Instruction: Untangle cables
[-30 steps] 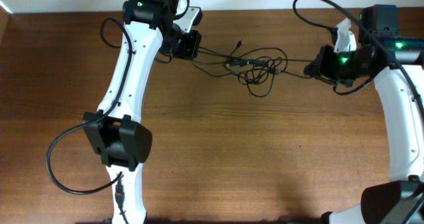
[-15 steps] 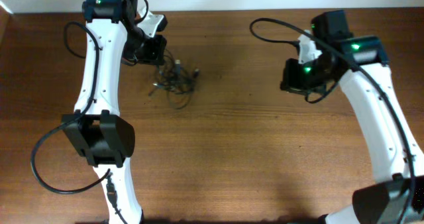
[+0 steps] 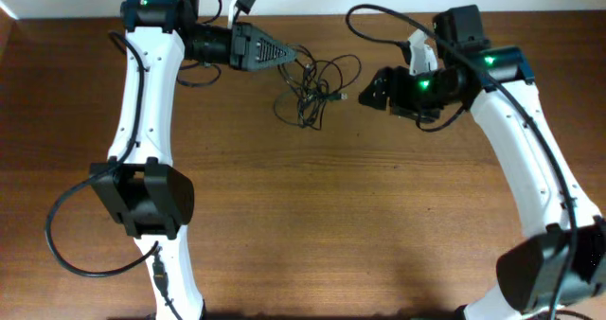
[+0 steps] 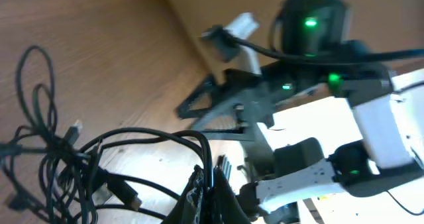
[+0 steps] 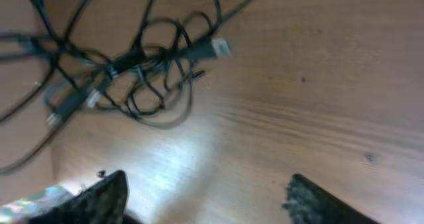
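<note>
The cables (image 3: 312,88) are thin black wires in a loose tangle hanging above the wooden table, at the back centre. My left gripper (image 3: 287,53) points right, shut on a strand at the clump's upper left. In the left wrist view the shut jaws pinch a black wire at the left gripper (image 4: 213,192), and the other cables (image 4: 63,164) loop away to the left. My right gripper (image 3: 365,94) stands open just right of the clump, touching nothing. The right wrist view has the cables (image 5: 136,68) beyond the right gripper's (image 5: 205,197) spread fingers, and a small plug end (image 5: 218,48) shows.
The table's back edge (image 3: 379,15) and the pale wall run just behind the clump. Thicker black arm cables arc over the right arm (image 3: 379,22) and beside the left arm's base (image 3: 57,235). The right arm (image 4: 265,98) fills the background of the left wrist view.
The right gripper has let go of the cables, opened, and swung left. The left gripper has carried the clump a short way toward the centre.
</note>
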You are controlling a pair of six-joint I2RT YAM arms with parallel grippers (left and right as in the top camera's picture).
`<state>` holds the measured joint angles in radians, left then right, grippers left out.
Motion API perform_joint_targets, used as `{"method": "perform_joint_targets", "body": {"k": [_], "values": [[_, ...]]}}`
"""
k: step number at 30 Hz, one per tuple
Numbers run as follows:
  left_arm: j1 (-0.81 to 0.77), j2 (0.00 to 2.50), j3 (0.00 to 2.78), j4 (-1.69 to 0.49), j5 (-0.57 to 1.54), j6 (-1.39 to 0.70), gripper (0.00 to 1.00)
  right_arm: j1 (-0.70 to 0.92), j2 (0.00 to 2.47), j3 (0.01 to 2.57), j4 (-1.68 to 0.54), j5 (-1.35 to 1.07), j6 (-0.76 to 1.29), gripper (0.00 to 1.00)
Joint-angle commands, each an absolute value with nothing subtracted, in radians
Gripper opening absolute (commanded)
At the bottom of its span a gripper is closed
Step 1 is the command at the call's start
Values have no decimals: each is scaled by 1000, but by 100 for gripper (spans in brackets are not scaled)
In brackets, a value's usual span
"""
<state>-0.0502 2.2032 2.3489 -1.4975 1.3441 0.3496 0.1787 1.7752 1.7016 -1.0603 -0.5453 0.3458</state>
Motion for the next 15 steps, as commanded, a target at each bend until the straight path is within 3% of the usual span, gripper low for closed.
{"method": "perform_joint_targets", "body": {"k": [1, 6, 15], "values": [[-71, 2197, 2363, -1493, 1438, 353, 0, 201, 1813, 1702, -1015, -598, 382, 73], [-76, 2197, 2363, -1481, 1570, 353, 0, 264, 1886, 1702, -961, -587, 475, 65], [-76, 2197, 2363, -1387, 1574, 172, 0, 341, 1937, 1702, -817, -538, 604, 60]]}}
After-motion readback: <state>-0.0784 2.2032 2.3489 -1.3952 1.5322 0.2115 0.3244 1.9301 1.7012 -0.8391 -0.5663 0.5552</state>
